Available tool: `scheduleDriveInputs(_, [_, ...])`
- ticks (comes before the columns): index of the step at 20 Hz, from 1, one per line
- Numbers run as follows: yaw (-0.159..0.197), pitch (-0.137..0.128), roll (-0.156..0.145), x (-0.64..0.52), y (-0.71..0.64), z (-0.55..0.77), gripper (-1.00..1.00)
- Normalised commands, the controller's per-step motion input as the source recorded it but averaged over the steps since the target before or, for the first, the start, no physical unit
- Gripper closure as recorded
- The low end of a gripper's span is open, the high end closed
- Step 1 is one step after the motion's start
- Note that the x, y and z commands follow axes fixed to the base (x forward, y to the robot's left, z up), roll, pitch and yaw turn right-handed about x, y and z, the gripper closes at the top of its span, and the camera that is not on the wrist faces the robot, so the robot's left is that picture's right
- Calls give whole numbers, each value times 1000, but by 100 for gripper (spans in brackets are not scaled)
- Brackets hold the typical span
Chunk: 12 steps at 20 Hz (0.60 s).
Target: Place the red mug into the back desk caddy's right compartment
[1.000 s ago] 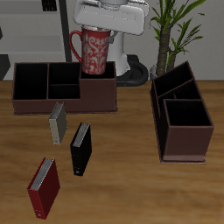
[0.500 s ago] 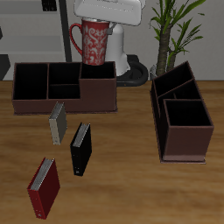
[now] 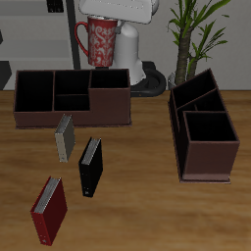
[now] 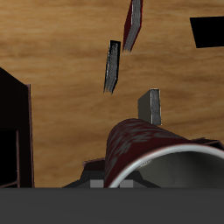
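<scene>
The pincer [image 3: 110, 22] pinches the red mug [image 3: 101, 42] at its rim and holds it in the air, upright, with its loop handle turned away from the potted plant [image 3: 193, 34]. The mug hangs clear above the back desk caddy [image 3: 72, 97], touching nothing below. The right compartment [image 3: 110, 80], the large end section of the back desk caddy nearest the plant, lies open and dark-walled beneath the mug. In the wrist view the mug's patterned side [image 4: 133, 146] and pale rim fill the space before the fingers, with the wooden table [image 4: 70, 35] beyond.

In front of the back desk caddy, toward the table's front edge, lie a grey book [image 3: 65, 136], then a black book [image 3: 90, 165], then a red book [image 3: 49, 209]. The second caddy [image 3: 203, 126] stands end-on, well apart from the back desk caddy, below the plant.
</scene>
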Motion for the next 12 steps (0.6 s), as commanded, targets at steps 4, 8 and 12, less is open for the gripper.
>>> scheduleDriveInputs(4, [23, -11, 4, -402, -66, -9, 100])
scheduleDriveInputs(8, [21, -12, 16, -333, -46, -31, 100])
scheduleDriveInputs(12, [-8, 18, -2, -194, -114, -69, 100])
